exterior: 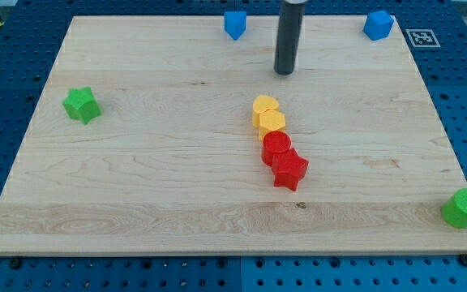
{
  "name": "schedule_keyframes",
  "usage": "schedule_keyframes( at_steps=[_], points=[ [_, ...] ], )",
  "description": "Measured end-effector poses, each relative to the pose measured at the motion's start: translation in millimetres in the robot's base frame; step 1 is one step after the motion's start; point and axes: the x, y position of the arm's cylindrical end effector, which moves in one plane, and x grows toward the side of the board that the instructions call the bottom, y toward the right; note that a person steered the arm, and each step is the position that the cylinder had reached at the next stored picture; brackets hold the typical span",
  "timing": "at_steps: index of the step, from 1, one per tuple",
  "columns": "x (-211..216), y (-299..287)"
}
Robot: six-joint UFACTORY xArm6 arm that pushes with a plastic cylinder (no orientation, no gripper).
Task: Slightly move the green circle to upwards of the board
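Camera view shows you the green circle [464,208], probably light and easy to slide, at the worktop [136,178] bottom-right corner, far from my tip [285,72], which has no jaws, so push its lower side upward

The rod [287,36] runs out of the view's top, so its upper part and the arm are unseen. The upper yellow block [265,105] and lower yellow block [272,122] press together, their shapes unclear. The red round block [276,145] is partly covered by the red star [290,170].
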Motion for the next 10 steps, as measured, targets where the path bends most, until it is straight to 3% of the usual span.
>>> schedule_keyframes(
  at_steps=[2,3,6,8,10],
  points=[
    [57.3,148.4],
    [132.0,208.8],
    [274.8,241.2],
    [257.1,167.5],
    [250.0,161.0]
  ],
)
